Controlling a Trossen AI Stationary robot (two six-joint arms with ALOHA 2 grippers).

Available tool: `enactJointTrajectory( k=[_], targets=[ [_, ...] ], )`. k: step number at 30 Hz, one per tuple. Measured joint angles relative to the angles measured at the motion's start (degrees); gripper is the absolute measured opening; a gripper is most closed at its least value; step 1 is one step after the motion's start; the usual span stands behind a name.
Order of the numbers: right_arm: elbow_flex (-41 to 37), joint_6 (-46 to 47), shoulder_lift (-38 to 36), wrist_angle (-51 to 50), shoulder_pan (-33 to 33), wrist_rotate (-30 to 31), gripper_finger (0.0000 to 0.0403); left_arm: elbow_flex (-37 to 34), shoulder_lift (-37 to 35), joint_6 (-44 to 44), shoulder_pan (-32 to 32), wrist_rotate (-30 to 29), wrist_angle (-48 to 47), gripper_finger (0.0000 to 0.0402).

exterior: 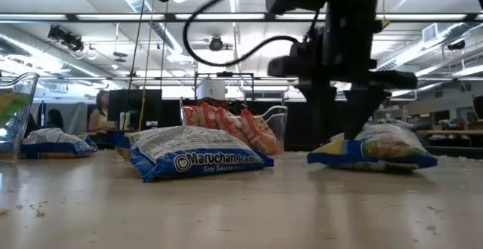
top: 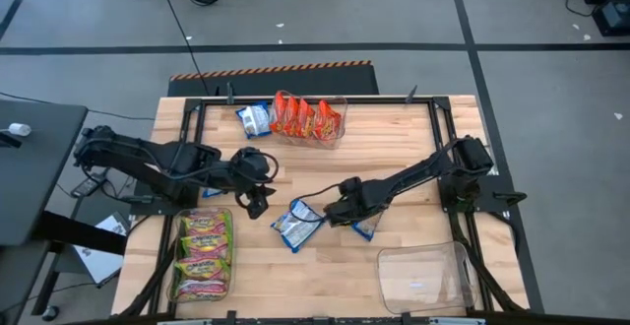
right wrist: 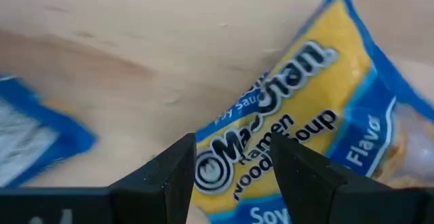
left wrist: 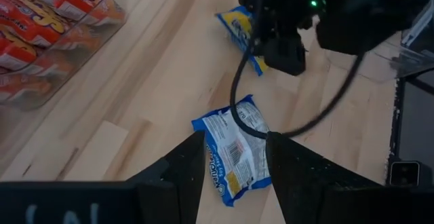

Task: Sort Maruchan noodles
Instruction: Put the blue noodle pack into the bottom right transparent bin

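I am lowering the right gripper point(right wrist: 230, 157), jaws released, over one end of the blue packet point(right wrist: 305, 122) beside the empty bin point(top: 423, 276), left gripper point(top: 258, 203) also released.

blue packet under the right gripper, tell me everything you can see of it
The blue packet is a flat, glossy plastic Maruchan ramen noodle soup pack, yellow in the middle with blue ends and dark lettering. It lies flat on the wooden table, just right of another blue packet. The right gripper hovers open over one end of it, fingers either side of the logo.
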Motion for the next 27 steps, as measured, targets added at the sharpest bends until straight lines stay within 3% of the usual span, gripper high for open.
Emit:
enactJointTrajectory(
  k=[6,10,18,23,27],
  targets=[
    [0.0,-0.4,-1.0,-12.8,0.4,-4.3,0.0196,0.0,0.0,0.6,0.0,0.0,-0.3,0.016],
    [0.0,-7.6,-1.9,-21.9,0.8,-9.4,0.0196,0.0,0.0,0.3,0.0,0.0,-0.4,0.016],
    [0.0,-19.6,-4.2,-21.2,2.0,-22.0,0.0196,0.0,0.0,0.2,0.0,0.0,-0.4,0.016],
    [-4.2,-31.9,-4.2,-20.1,0.5,-20.9,0.0197,0.0,0.0,0.1,0.0,0.0,-0.4,0.016],
    [-7.9,-52.2,-4.2,-22.0,-1.6,-11.3,0.0197,0.0,0.0,0.1,0.0,0.0,-0.4,0.016]
  ],
)
